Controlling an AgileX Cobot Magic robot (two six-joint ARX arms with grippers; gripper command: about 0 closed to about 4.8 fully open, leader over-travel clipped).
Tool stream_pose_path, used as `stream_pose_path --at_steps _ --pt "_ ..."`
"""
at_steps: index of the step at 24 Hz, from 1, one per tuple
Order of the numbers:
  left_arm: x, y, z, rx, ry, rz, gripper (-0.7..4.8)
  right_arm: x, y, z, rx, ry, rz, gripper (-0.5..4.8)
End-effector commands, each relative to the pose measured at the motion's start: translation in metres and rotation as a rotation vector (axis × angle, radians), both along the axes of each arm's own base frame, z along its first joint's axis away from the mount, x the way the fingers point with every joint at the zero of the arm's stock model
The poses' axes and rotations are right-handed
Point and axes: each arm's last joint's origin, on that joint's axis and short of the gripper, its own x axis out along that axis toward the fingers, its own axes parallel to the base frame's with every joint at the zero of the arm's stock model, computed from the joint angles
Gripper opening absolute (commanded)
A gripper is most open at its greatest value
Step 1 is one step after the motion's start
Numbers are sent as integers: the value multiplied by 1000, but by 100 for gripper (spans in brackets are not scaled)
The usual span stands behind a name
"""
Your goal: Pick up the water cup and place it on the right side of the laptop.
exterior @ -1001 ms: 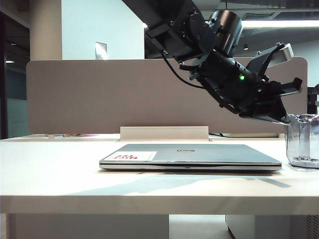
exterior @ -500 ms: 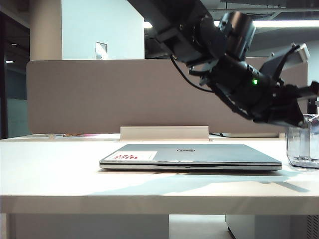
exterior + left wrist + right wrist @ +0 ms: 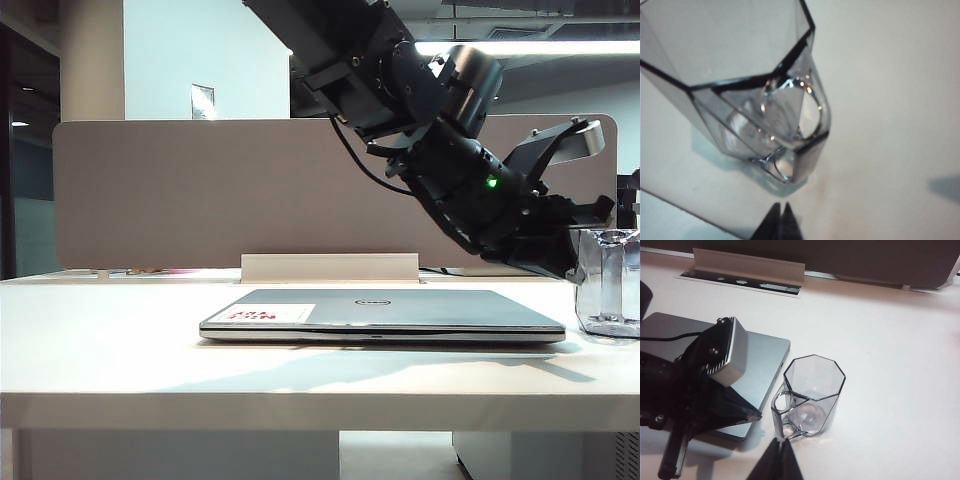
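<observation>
**Cup set down right of laptop: clearing the hand**

- Bench (image 3: 120, 350): carries all items.
- Laptop (image 3: 400, 308): closed, flat.
- Water cup (image 3: 812, 395): upright just beside the laptop's right edge, long axis vertical, mouth up, handle turned toward the wrist cameras.
- Left hand (image 3: 780, 220): tips together, empty, just beside the handle. You should draw it away without nudging the glass.
- Right hand (image 3: 781, 456): tips together, empty, above the cup.

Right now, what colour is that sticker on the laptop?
White with red print, clearest in the exterior view.
</observation>
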Motion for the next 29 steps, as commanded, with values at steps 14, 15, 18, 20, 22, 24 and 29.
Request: stream_pose_path --at_steps 14,15,18,20,22,24,29 --pt "-3 -5 6 -38 -190 -227 -5 -6 1 4 0 6 -2 -7" --pt "-3 -6 6 -37 -213 -247 -5 -6 1 3 2 16 -3 -7" --pt "-3 -5 6 -25 -234 -250 -5 -8 2 2 3 22 -2 -7" --pt "-2 -4 5 -8 -226 -240 -5 -8 2 3 -2 18 -2 -7" --pt "1 -1 4 3 -226 -236 -5 -8 2 3 -2 16 -2 -7" --pt "3 0 3 11 -251 -250 -5 -9 2 3 -2 18 -2 -7" --pt "9 2 5 -6 -339 -272 -5 -10 2 1 2 37 -1 -7"
